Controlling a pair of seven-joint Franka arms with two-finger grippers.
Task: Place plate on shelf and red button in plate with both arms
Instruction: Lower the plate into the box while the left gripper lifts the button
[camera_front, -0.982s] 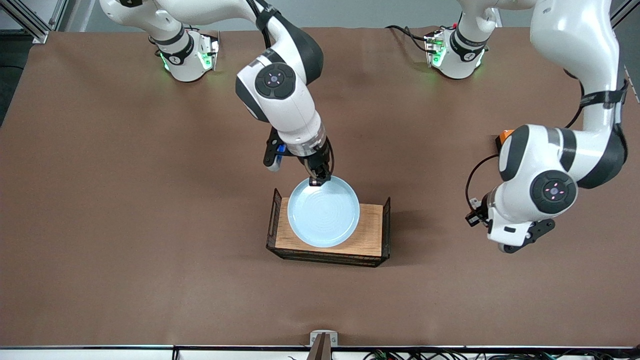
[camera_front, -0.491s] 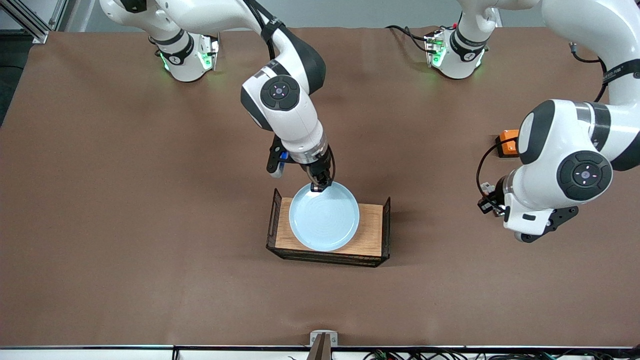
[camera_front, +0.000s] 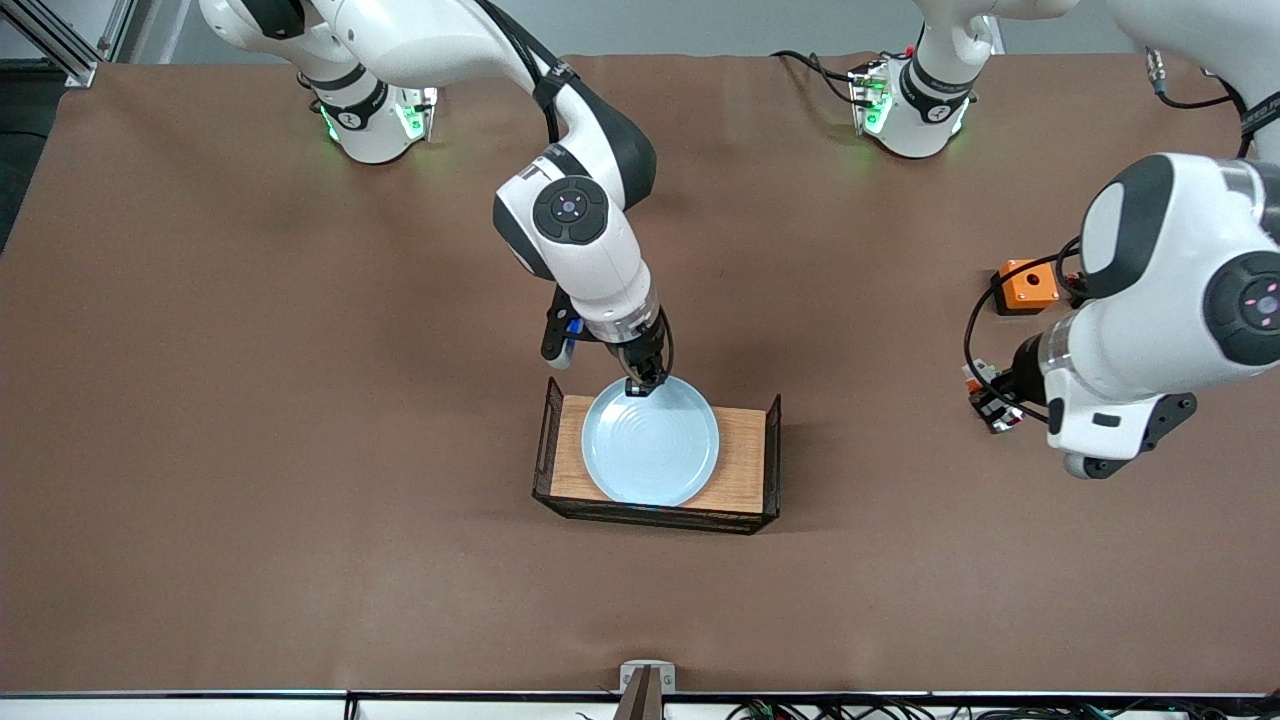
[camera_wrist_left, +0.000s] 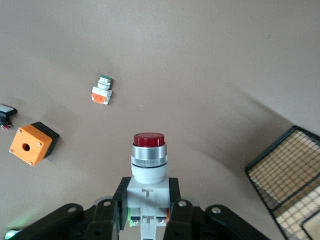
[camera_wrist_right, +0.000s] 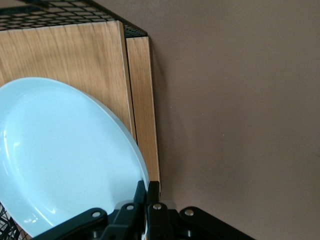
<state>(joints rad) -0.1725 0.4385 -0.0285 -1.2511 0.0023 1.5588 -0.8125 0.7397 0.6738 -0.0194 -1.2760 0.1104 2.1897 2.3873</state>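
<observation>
The pale-blue plate (camera_front: 650, 442) is over the wooden tray (camera_front: 745, 455), tilted. My right gripper (camera_front: 641, 386) is shut on the plate's rim at the edge farthest from the front camera. In the right wrist view the plate (camera_wrist_right: 65, 160) slants over the tray's wood (camera_wrist_right: 75, 50), with the gripper (camera_wrist_right: 150, 192) pinching its rim. My left gripper (camera_front: 990, 403) is in the air over the table toward the left arm's end. It is shut on the red button (camera_wrist_left: 148, 160): the fingers (camera_wrist_left: 120, 196) clamp its white body and its dark red end points away from the gripper (camera_wrist_left: 147, 197).
The tray has black mesh end walls (camera_front: 547, 440); one mesh corner (camera_wrist_left: 295, 170) shows in the left wrist view. An orange box with a hole (camera_front: 1022, 284) (camera_wrist_left: 33, 144) lies by the left arm. A stubby white part with an orange base and green top (camera_wrist_left: 102, 90) lies on the table.
My right gripper has lowered the plate closer to the tray. My left arm has risen and swung toward its own end of the table with the red button.
</observation>
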